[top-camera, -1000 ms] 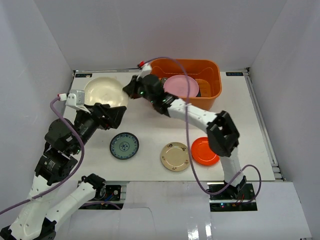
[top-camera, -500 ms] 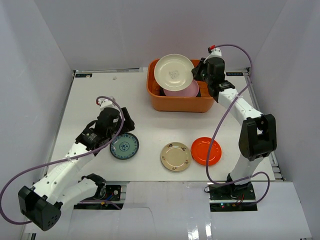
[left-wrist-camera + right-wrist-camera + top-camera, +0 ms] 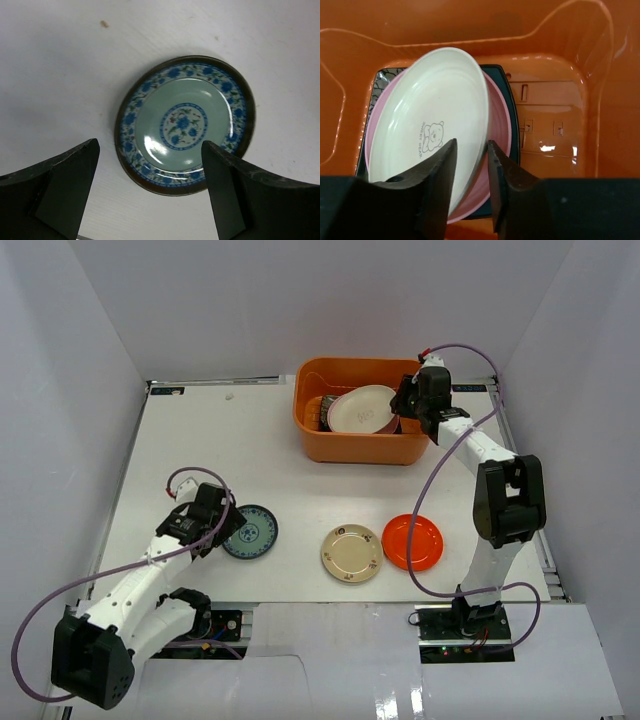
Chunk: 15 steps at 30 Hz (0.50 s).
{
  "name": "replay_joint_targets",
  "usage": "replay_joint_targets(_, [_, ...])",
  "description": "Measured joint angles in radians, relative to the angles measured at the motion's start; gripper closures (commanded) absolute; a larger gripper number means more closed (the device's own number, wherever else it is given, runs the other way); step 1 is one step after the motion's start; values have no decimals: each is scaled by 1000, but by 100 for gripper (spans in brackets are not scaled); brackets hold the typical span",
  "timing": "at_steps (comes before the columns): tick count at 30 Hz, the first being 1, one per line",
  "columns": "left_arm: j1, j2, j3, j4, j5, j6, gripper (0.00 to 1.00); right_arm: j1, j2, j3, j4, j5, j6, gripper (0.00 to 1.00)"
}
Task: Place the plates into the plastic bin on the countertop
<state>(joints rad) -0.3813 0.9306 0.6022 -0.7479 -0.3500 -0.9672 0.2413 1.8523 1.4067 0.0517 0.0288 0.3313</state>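
The orange plastic bin (image 3: 350,448) (image 3: 570,50) stands at the back of the countertop (image 3: 200,440). Inside it a white plate (image 3: 358,407) (image 3: 430,115) with a bear print leans tilted on a pink plate (image 3: 501,130) over a dark square plate (image 3: 382,77). My right gripper (image 3: 398,405) (image 3: 472,142) is over the bin's right side, jaws slightly parted astride the white plate's rim. My left gripper (image 3: 228,524) (image 3: 150,145) hovers wide open just above the blue-patterned plate (image 3: 252,532) (image 3: 185,122), its fingers either side of the near rim.
A cream-gold plate (image 3: 351,552) and an orange-red plate (image 3: 412,541) lie side by side near the front edge, right of the blue-patterned one. White walls close in the countertop on three sides. The bin's right half shows bare slotted bottom (image 3: 545,130).
The right gripper lowered the white plate from above the rim into the bin and its jaws parted. The left arm drew nearer and down over the blue-patterned plate.
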Motion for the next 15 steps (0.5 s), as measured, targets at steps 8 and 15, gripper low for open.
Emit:
replay_joint_targets(8, [111,-74,-135,36,71,-63,7,-5,6,0,-5,-63,2,27])
replay_joint_targets(15, [112,-68,-214,174,125,-74,19,-4,-204,-134,64,-209,77,16])
